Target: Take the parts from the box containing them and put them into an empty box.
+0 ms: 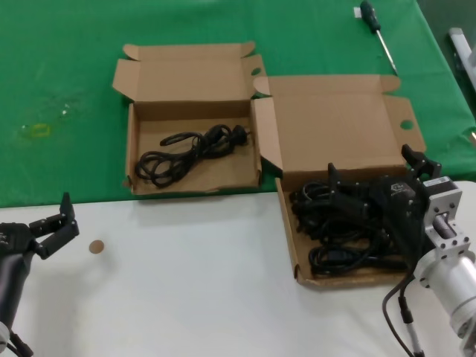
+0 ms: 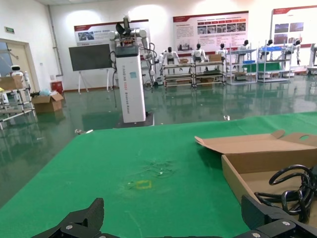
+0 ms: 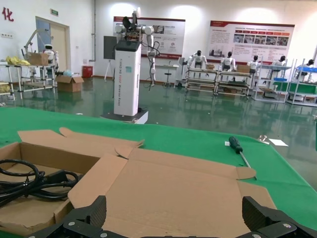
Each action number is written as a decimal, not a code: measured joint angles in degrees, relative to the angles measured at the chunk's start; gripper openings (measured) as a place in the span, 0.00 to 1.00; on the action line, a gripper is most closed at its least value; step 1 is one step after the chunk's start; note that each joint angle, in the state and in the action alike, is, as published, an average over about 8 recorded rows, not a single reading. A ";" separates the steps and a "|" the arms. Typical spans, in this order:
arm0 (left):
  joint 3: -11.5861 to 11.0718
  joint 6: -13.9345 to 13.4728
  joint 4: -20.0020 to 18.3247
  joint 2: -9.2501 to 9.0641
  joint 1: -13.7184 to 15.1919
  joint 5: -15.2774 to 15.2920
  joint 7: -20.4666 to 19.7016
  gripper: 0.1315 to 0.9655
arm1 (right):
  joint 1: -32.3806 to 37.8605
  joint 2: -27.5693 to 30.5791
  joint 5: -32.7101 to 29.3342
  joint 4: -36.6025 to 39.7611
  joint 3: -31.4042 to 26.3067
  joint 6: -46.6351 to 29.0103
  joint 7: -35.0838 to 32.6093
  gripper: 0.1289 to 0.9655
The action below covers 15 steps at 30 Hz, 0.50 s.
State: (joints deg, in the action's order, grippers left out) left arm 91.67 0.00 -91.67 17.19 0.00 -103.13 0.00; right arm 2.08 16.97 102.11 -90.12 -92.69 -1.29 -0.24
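The wider brown box (image 1: 291, 245) on the right holds several black cords (image 1: 338, 256) in a tangled heap. My right gripper (image 1: 372, 167) hovers over that heap, open and holding nothing. In the right wrist view its fingers (image 3: 94, 210) stand wide apart before the box's broad lid (image 3: 183, 191). The smaller box (image 1: 132, 160) to the left holds one looped cord (image 1: 186, 149), which also shows as the cord (image 2: 292, 188) in the left wrist view. My left gripper (image 1: 56, 223) is open and idle over the white table at the near left, apart from both boxes.
A black-handled screwdriver (image 1: 375, 30) lies on the green cloth (image 1: 59, 74) behind the wider box. A small brown disc (image 1: 96, 247) sits on the white table near my left gripper. A yellow mark (image 1: 37, 130) is on the cloth at the left.
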 joint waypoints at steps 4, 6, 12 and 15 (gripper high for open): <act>0.00 0.00 0.00 0.00 0.00 0.00 0.00 1.00 | -0.01 0.00 0.00 0.00 0.00 0.00 0.00 1.00; 0.00 0.00 0.00 0.00 0.00 0.00 0.00 1.00 | -0.01 0.00 0.00 0.00 0.00 0.00 0.00 1.00; 0.00 0.00 0.00 0.00 0.00 0.00 0.00 1.00 | -0.01 0.00 0.00 0.00 0.00 0.00 0.00 1.00; 0.00 0.00 0.00 0.00 0.00 0.00 0.00 1.00 | -0.01 0.00 0.00 0.00 0.00 0.00 0.00 1.00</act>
State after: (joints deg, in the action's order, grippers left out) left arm 91.67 0.00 -91.67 17.19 0.00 -103.13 0.00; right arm 2.07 16.97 102.11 -90.12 -92.68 -1.29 -0.24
